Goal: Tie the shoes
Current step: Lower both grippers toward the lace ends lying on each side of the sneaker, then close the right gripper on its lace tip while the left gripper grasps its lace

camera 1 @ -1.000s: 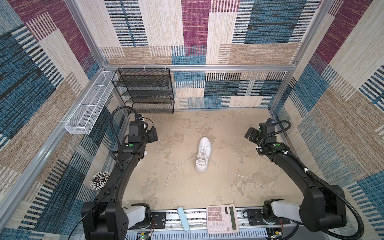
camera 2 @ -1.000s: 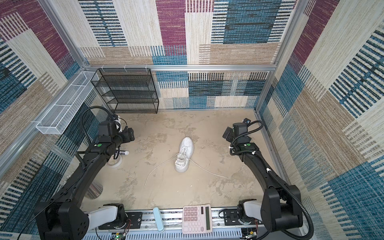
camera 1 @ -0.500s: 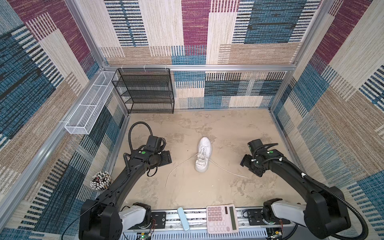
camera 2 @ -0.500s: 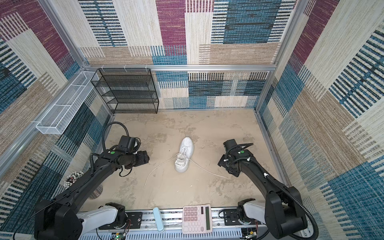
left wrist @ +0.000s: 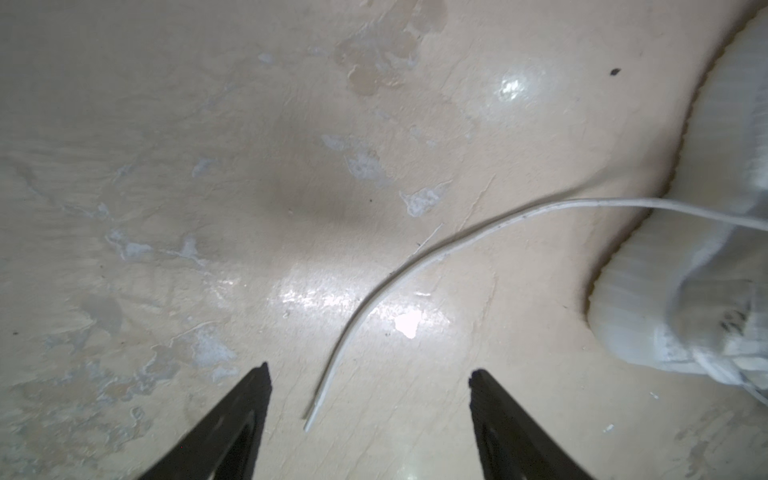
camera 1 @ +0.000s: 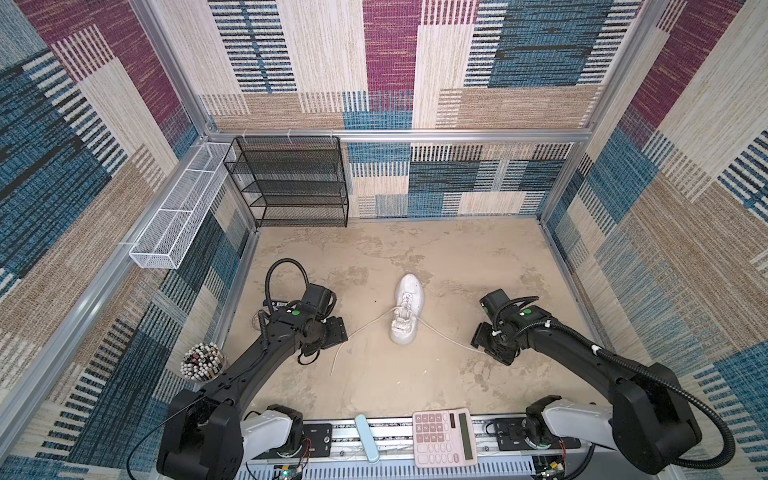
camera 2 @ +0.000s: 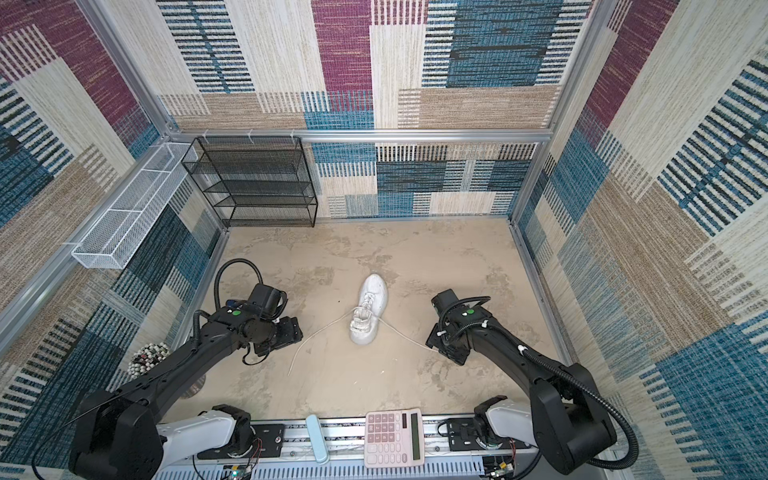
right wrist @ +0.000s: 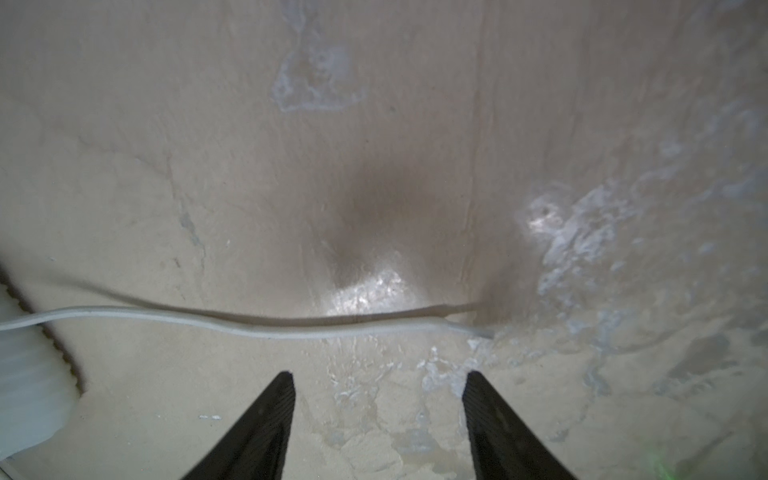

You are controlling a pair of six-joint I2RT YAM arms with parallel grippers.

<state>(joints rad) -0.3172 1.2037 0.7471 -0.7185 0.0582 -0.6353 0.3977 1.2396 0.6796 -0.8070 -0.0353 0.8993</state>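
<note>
Two arms have swung down and inward within the last second. From raised poses out at the left and right edges of the floor (camera 1: 374, 399), each now sits low at mid-height of both top views, one on either side of the shoe.

Nearest the camera, the pink calculator (camera 1: 444, 436) at the bottom edge of the frame lies where it was. Above it, the left gripper (left wrist: 370, 371) hangs with its jaws spread and empty. In the left wrist view the free tip of the left lace (left wrist: 415, 257) lies on the floor in the gap between them, low in the frame and clear of either jaw. The right gripper (right wrist: 377, 376) is likewise parted and holds nothing. The right lace (right wrist: 291, 328) runs across the frame just beyond the jaw tips, untouched.

Further back, at the centre of both top views, the white shoe (camera 1: 406, 307) has not shifted. Its toe points to the top of the frame and its laces trail out to lower left and lower right, loose and uncrossed. Farthest off, the black wire rack (camera 1: 291, 183) stands at upper left.

By the look of it the reach is nearly over and picking up both lace ends comes next. No tying has begun.
</note>
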